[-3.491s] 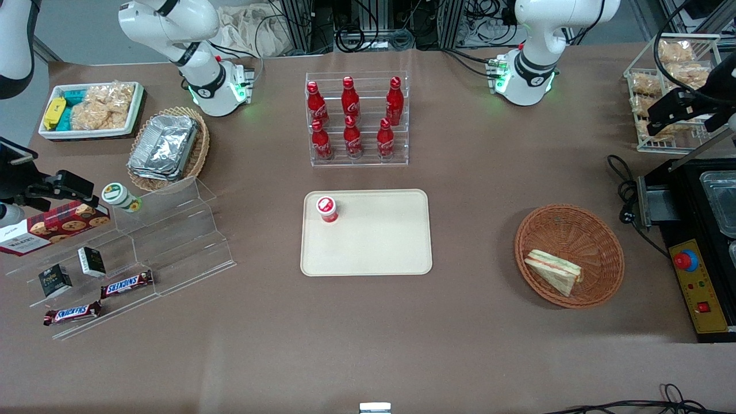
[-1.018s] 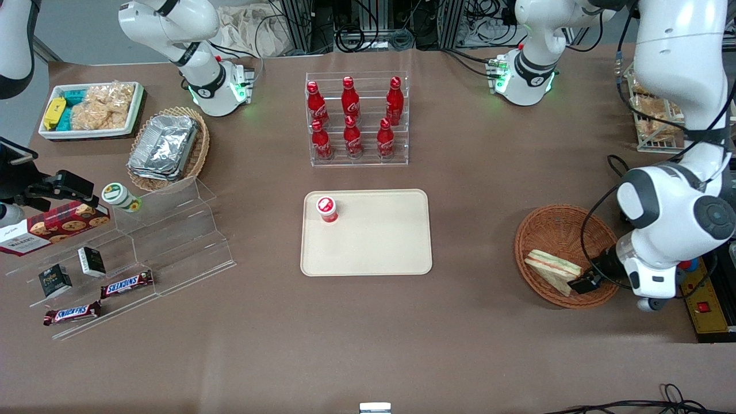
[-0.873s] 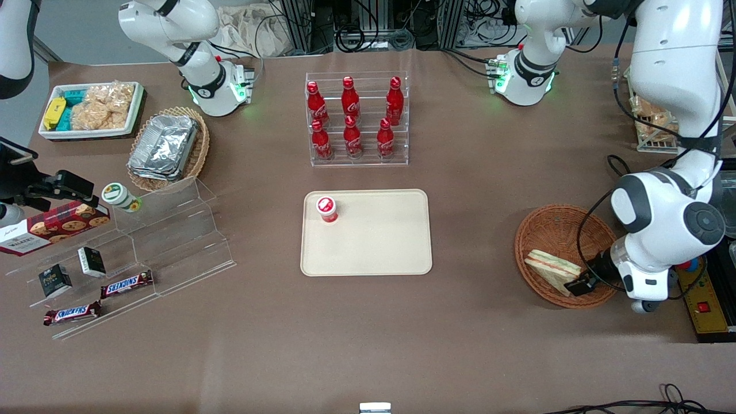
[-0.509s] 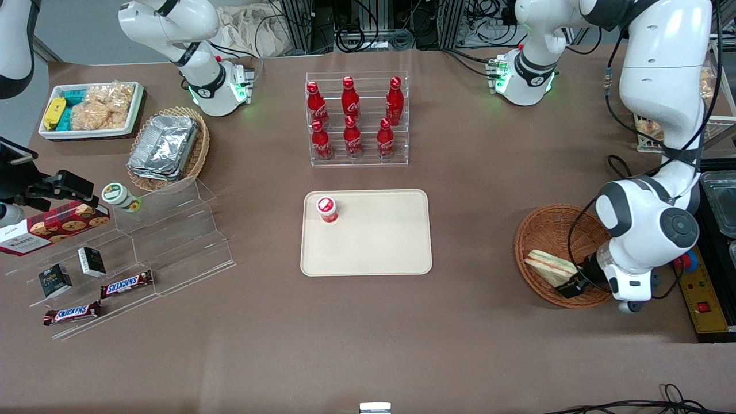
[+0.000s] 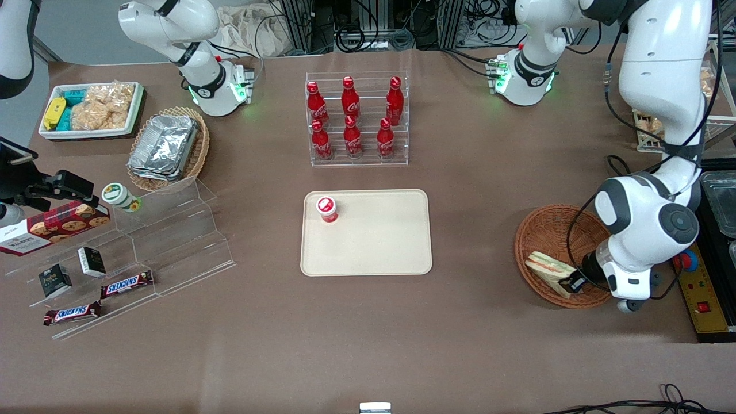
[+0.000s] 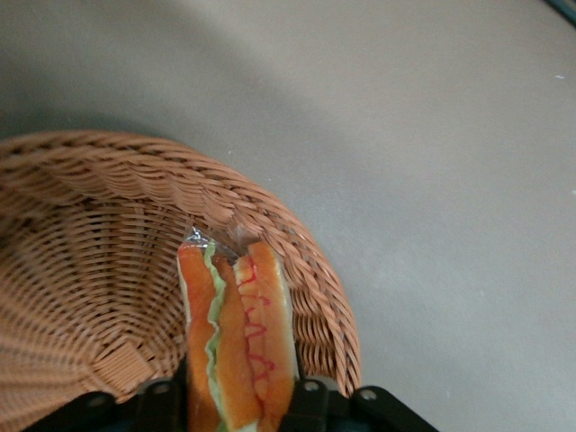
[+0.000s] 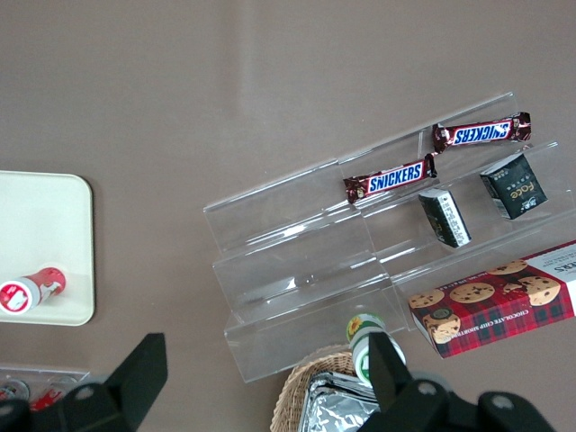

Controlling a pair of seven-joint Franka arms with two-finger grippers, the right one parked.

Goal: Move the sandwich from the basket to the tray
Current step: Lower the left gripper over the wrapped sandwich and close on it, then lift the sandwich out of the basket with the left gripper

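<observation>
Brown table: SNICKERS bars on acrylic shelf; gripper clamped on sandwich in basket.

Bright, even overhead light across the brown counter, soft shadow under the acrylic bottle rack, glints on the foil containers, pincer with the sandwich softly blurred close-up, basket weave crisp

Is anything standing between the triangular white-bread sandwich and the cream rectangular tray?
Nothing visible: bare table separates the reddish-brown wicker basket from the tray. The gripper flanks the sandwich. A red-capped bottle occupies one tray corner.
</observation>
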